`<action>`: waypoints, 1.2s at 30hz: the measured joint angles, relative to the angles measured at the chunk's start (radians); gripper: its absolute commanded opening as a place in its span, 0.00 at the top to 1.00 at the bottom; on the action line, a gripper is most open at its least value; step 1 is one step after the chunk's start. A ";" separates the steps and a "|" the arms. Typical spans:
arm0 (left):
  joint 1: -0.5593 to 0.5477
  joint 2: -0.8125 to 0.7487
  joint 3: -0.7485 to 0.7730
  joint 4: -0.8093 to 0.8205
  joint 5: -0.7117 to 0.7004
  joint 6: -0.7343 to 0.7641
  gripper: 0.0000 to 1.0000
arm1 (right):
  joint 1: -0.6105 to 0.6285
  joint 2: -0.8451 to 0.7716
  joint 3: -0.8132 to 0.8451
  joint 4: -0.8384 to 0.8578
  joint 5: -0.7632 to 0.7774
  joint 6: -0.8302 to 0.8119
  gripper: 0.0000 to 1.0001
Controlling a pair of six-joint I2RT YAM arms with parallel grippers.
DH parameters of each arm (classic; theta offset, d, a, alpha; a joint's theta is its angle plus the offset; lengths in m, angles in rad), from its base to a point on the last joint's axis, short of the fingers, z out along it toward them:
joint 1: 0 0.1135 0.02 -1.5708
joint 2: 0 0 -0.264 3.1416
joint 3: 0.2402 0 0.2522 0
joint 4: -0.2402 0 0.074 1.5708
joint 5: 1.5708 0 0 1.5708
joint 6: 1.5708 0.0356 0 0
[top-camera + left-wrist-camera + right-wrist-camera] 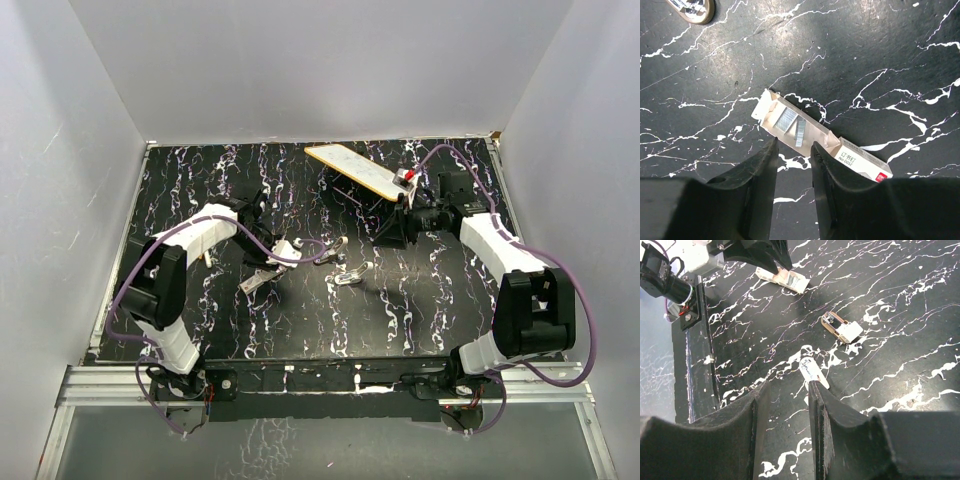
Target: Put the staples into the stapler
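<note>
Stapler [841, 327] lies on the tabletop [900, 300]. Left pincer [794, 144] hovers released over the opened staple box [810, 131] (strips [787, 120] showing); right pincer [788, 386] released, empty.

**Both arms out over the marbled table**

The left gripper [267, 256] hung over a small pale box [260, 283] left of centre on the black table [420, 310]. A whitish piece, probably the stapler [352, 277], lay mid-table, apart from the box. The right gripper [390, 232] hovered near a yellow-edged board [355, 168].
</note>
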 measured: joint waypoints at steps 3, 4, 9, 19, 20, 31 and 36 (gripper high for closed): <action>-0.004 0.008 0.001 -0.002 -0.017 0.016 0.70 | -0.015 0.000 -0.004 0.006 -0.012 0.002 0.62; -0.006 0.010 0.001 -0.002 -0.024 0.022 0.71 | -0.019 0.000 -0.005 0.007 -0.016 0.004 0.62; -0.008 0.013 0.005 -0.005 -0.041 0.040 0.72 | -0.030 0.000 -0.011 0.021 -0.026 0.016 0.62; -0.012 0.045 0.013 -0.005 -0.045 0.052 0.73 | -0.043 0.000 -0.012 0.034 -0.035 0.032 0.62; -0.014 0.045 0.013 -0.005 -0.045 0.053 0.73 | -0.043 0.000 -0.012 0.035 -0.036 0.032 0.62; -0.026 0.061 0.013 -0.006 -0.046 0.064 0.75 | -0.049 0.001 -0.013 0.039 -0.046 0.033 0.62; -0.026 0.061 0.013 -0.013 -0.050 0.068 0.77 | -0.050 0.002 -0.013 0.039 -0.047 0.034 0.62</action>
